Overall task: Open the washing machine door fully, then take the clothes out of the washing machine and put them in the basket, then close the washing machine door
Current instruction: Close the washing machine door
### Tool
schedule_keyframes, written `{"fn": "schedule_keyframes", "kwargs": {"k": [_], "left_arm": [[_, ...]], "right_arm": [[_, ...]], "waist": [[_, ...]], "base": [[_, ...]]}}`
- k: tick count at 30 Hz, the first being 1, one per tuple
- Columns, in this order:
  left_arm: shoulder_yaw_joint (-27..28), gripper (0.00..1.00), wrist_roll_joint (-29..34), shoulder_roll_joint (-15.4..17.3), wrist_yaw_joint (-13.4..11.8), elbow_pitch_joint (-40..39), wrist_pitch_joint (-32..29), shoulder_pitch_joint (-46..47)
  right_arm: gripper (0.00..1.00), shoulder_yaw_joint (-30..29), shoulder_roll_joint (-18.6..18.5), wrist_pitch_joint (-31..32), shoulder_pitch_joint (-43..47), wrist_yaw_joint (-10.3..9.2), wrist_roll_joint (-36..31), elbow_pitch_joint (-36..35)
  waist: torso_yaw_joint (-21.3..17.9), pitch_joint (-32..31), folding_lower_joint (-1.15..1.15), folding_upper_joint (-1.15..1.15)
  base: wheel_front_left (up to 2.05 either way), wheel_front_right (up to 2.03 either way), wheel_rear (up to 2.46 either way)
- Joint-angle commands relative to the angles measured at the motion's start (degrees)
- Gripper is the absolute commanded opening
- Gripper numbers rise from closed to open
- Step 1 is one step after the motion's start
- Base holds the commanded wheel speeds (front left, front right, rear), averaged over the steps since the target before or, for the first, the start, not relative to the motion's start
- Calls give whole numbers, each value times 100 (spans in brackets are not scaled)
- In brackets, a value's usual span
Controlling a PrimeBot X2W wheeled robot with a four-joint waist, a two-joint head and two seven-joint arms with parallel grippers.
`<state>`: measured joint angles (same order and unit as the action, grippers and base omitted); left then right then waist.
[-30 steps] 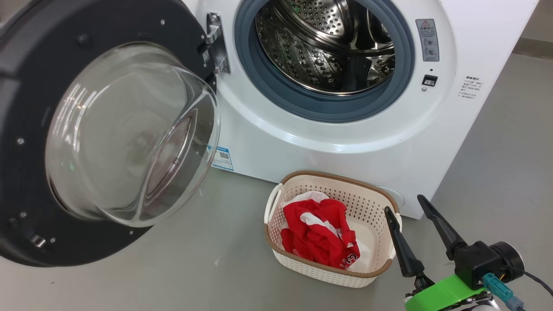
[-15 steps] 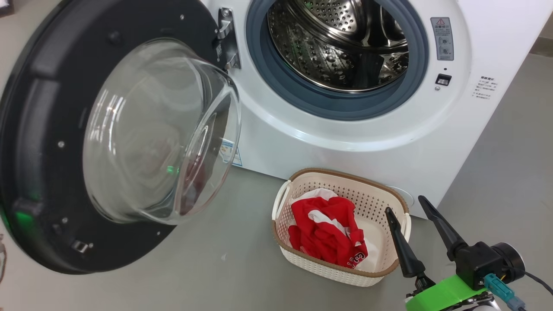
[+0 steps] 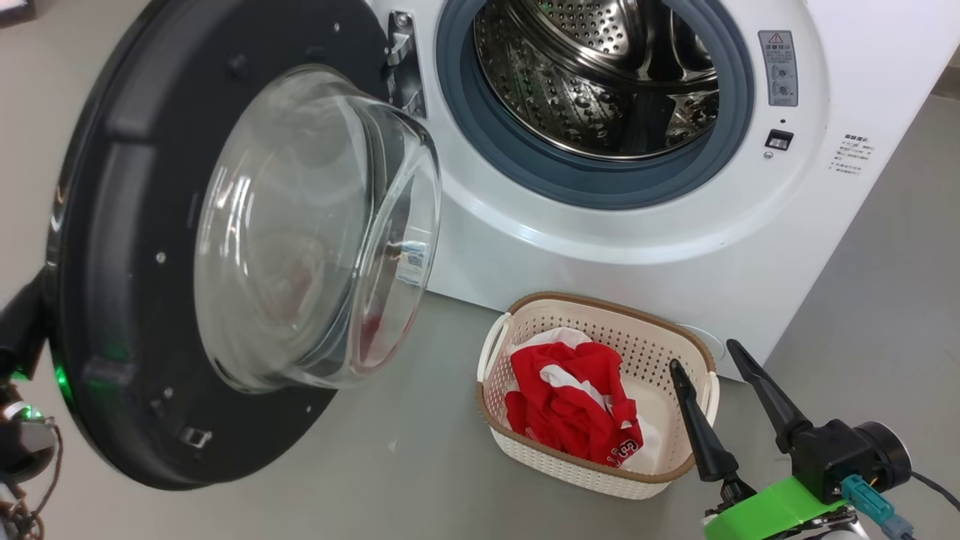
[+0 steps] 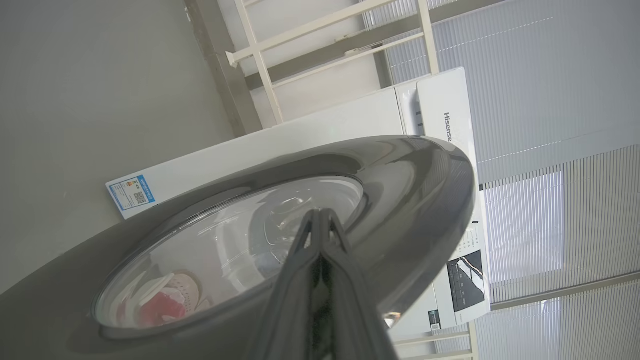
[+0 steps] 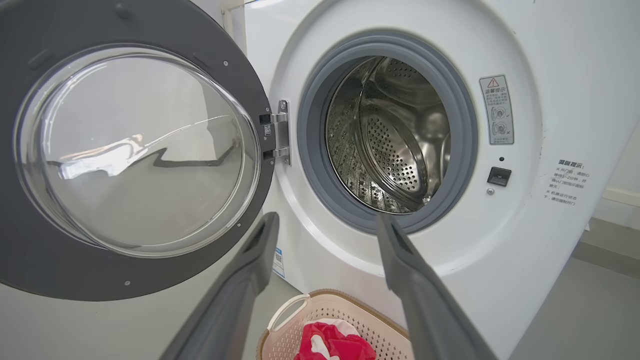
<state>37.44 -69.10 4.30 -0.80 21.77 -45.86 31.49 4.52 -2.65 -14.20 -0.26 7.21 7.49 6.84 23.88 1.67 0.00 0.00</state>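
The washing machine door (image 3: 97, 225), black-rimmed with a bulging glass bowl, stands part open on the left of the white washing machine (image 3: 600, 255). The steel drum (image 3: 592, 75) looks bare. My left gripper (image 4: 320, 212) is shut, its tips against the door's (image 4: 410, 175) outer face. Its dark fingers (image 3: 21, 330) show behind the rim. Red and white clothes (image 3: 577, 405) lie in the cream basket (image 3: 600, 304) on the floor before the machine. Just right of the basket my right gripper (image 3: 705, 356) hovers open and holds nothing. It (image 5: 325, 220) faces the drum opening, above the basket (image 5: 300, 305).
Grey floor (image 3: 390, 450) spreads between the door and the basket and to the machine's right. On the machine front, a grey warning label (image 3: 778, 67) and the black latch socket (image 3: 778, 139) sit right of the opening. White railings and window blinds (image 4: 550, 75) stand behind the machine.
The door has swung to the right, nearer the drum opening, and the head view has shifted with it. My left gripper's fingers have come into view behind the rim. The right gripper has stayed put.
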Motion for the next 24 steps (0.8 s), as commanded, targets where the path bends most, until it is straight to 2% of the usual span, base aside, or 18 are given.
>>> {"fn": "schedule_keyframes", "kwargs": {"k": [1, 10, 14, 24], "left_arm": [[-35, 0, -89, 62, -68, -367, -135, -87], [-414, 0, -378, -123, -427, -1401, -323, -572], [-666, 0, -692, -138, -595, -1815, -291, -817], [-1421, 0, -1500, -141, -957, -2611, 287, -1493]], "right_arm": [[100, 132, -22, -64, -81, 28, 80, -117], [100, 152, -22, -73, -81, 28, 140, -74], [100, 177, -22, -75, -95, 28, 179, -48], [100, 145, -22, -79, -140, 28, 223, -67]], "waist": [[-5, -21, 0, 0], [-132, -99, 0, 0], [-264, -101, 0, 0], [-698, -58, 0, 0]], "base": [[0, 0, 0], [0, 0, 0], [0, 0, 0], [0, 0, 0]]}}
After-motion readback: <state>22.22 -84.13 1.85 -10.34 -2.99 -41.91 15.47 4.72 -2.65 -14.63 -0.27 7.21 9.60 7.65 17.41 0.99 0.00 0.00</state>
